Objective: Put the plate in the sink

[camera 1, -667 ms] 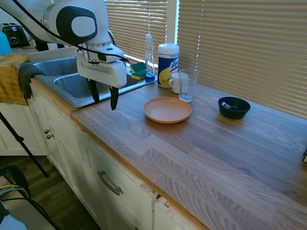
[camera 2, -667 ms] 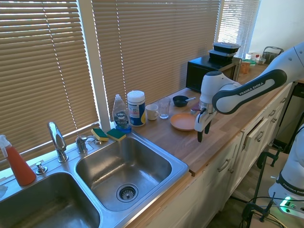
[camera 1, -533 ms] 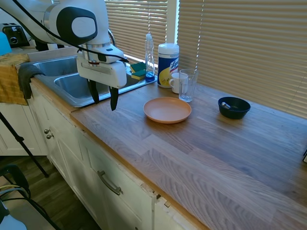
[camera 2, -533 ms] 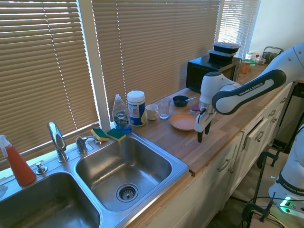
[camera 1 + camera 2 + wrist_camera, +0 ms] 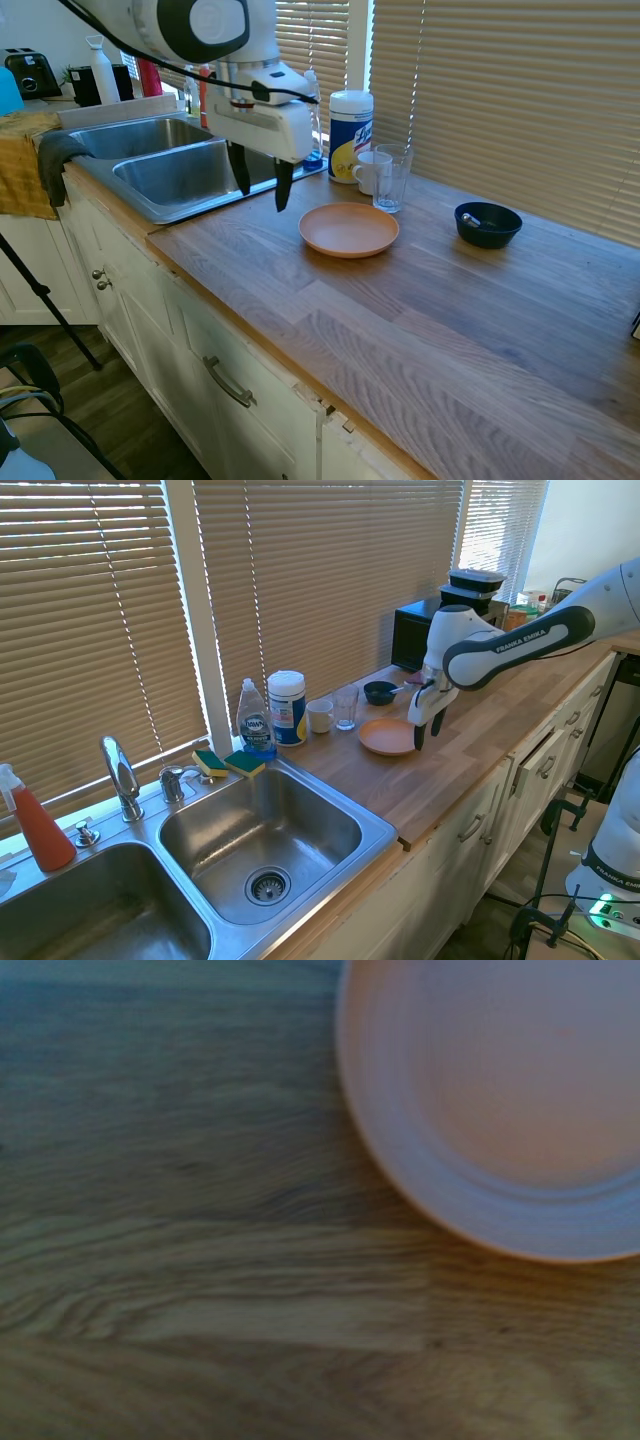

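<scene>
The peach-orange plate point(image 5: 348, 229) point(image 5: 386, 736) lies flat on the wooden counter, between the sink and a dark blue bowl. Blurred, the plate point(image 5: 500, 1110) also fills one corner of the wrist view. My gripper point(image 5: 259, 186) point(image 5: 417, 732) hangs open above the counter, beside the plate on its sink side, with nothing between its fingers. The stainless steel double sink point(image 5: 175, 172) point(image 5: 255, 830) is set into the counter, with a curved chrome faucet point(image 5: 118, 770) behind it.
Behind the plate stand a drinking glass point(image 5: 391, 178), a white mug point(image 5: 367, 172), a wipes canister point(image 5: 350, 135) and a dish soap bottle point(image 5: 312, 118). A dark blue bowl point(image 5: 487, 224) sits further along. Sponges point(image 5: 228, 763) lie at the sink's back rim. A black microwave point(image 5: 440, 630) stands beyond.
My gripper has moved away from the counter's front edge, toward the window and closer to the plate, and it has risen a little. The plate has not moved.
</scene>
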Robot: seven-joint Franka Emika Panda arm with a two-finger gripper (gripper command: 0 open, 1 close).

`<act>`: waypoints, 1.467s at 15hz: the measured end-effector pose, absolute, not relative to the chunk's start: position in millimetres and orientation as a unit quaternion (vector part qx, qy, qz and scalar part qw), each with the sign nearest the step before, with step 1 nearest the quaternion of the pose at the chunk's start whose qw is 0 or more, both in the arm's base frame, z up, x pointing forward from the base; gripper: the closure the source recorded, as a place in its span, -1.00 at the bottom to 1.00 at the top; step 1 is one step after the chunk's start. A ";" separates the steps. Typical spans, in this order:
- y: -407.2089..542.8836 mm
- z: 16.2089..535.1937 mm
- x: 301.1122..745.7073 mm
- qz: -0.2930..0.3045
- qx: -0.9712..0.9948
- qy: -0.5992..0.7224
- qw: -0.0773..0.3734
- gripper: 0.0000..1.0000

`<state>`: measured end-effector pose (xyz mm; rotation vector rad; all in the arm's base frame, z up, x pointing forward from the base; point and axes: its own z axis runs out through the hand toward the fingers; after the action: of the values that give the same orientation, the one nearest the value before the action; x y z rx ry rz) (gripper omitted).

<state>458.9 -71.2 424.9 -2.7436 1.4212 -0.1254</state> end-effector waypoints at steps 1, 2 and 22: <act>-90.0 427.4 466.2 -0.041 -0.882 0.468 0.028 -1.00; -107.7 427.0 474.5 -0.038 -0.879 0.475 0.034 -1.00; -239.4 332.2 583.9 0.048 -0.855 0.504 0.114 -1.00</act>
<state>583.9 -239.4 332.2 -2.5064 1.4764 0.1419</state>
